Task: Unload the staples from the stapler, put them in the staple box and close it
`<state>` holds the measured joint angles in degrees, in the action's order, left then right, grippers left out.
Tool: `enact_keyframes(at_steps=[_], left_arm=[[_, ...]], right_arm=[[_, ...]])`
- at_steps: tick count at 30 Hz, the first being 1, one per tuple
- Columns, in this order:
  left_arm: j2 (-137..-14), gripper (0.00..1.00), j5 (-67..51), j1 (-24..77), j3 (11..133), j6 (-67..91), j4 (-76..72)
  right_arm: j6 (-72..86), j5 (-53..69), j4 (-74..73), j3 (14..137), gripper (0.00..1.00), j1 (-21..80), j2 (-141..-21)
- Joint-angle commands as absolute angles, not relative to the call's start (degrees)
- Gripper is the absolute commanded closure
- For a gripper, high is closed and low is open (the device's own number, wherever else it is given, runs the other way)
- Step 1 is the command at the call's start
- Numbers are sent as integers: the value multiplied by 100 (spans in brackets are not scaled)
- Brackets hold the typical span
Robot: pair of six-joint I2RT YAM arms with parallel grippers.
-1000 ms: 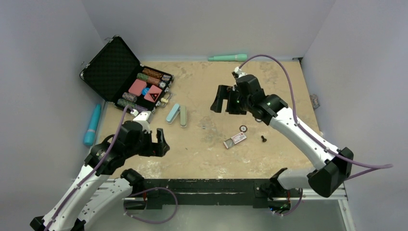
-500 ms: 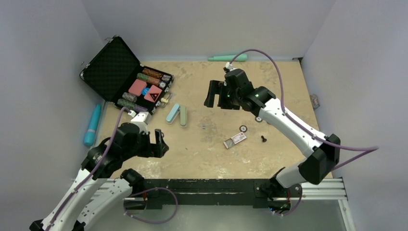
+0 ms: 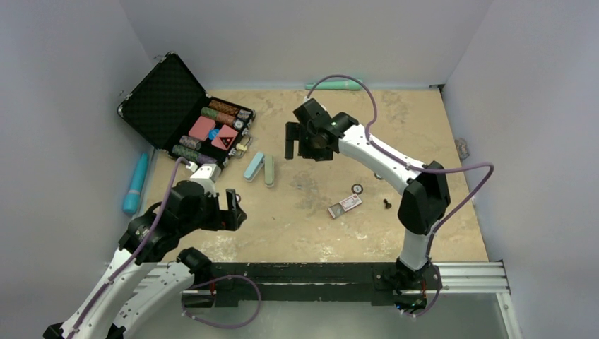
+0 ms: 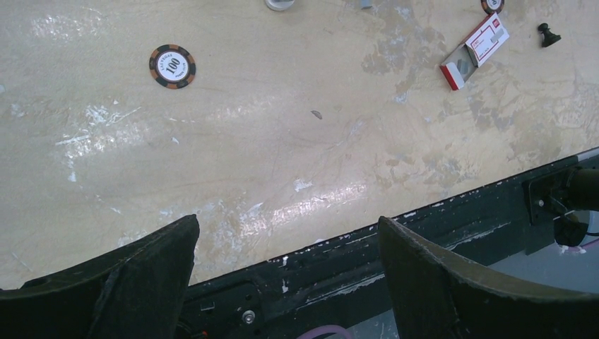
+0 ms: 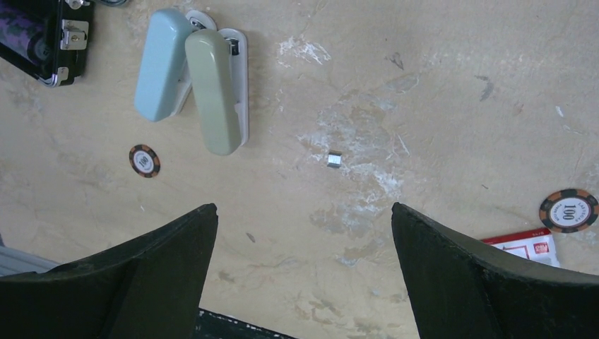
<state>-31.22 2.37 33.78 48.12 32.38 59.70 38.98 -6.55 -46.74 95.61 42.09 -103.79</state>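
**A:** Where do we find the staplers?

**B:** We see two of them on the table (image 3: 304, 226), left of its middle. A blue stapler (image 5: 161, 63) and a green stapler (image 5: 212, 90) lie side by side and touch. The green one shows a pale base along one edge. Both sit just in front of the open black case (image 3: 164, 99).

**A:** And how do we read our right gripper?

**B:** Our right gripper (image 5: 302, 208) hangs above the table with its jaws spread wide and nothing between them. From above we place it near the staplers, toward the middle of the table, touching neither. In its own camera the staplers lie up and to the left. A small silver bit (image 5: 334, 159) lies on bare table near the green stapler but apart from it. We cannot tell for sure whether it is staples.

**A:** What about our left gripper?

**B:** Our left gripper (image 4: 286, 220) is also wide open and empty. It hovers over the near edge of the table, well apart from the staplers. Its camera shows us a poker chip (image 4: 172, 66) lying alone. Farther off is a red and white staple box (image 4: 475, 51), partly slid open. A small black piece (image 4: 547, 33) lies near the box. We also see a second chip (image 5: 568, 210) just beside the box.
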Motion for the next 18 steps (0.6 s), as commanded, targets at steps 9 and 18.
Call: enact_keyframes(at_steps=[9, 18], left_arm=[[-3128, 0, 352, 3353, 4826, 3306, 5951], [-3149, 0, 342, 3352, 4825, 3309, 5950]], right_arm=[[4075, -1015, -5308, 10788, 3, 4512, -11412], [4227, -1055, -5370, 10756, 3, 4640, -11751]])
